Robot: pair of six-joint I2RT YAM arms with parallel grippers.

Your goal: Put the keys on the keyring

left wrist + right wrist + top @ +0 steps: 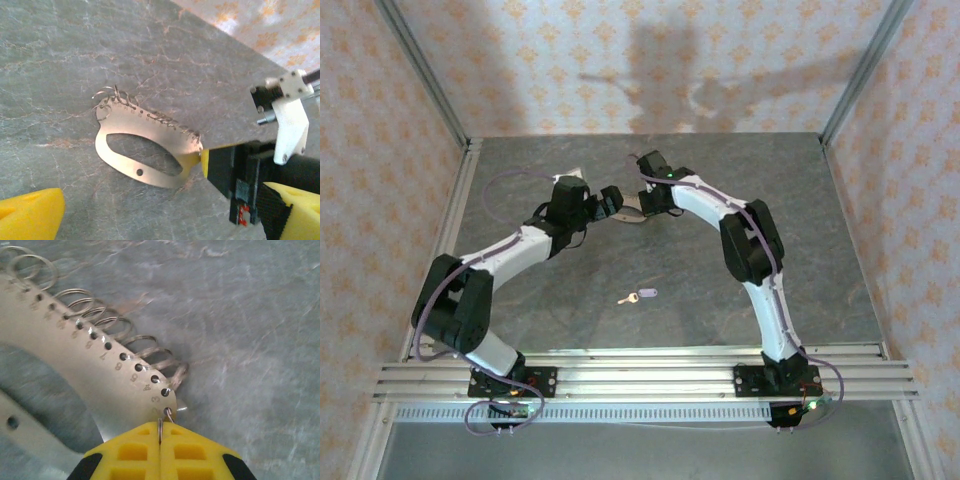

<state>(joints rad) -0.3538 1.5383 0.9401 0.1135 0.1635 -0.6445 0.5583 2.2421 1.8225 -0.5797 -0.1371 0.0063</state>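
Note:
The keyring is a flat tan metal oval with a row of small wire rings along one edge. It lies at the far middle of the table, between the two grippers. My right gripper is shut on the end wire ring of the keyring, and its yellow tip touches the plate's end. My left gripper is open, its yellow fingers spread wide just short of the plate. The key, with a round brass head and a short brass blade, lies beside a lilac tag on the table nearer the bases.
Patterned walls and metal corner posts close in the grey stone-look table on three sides. An aluminium rail carrying both arm bases runs along the near edge.

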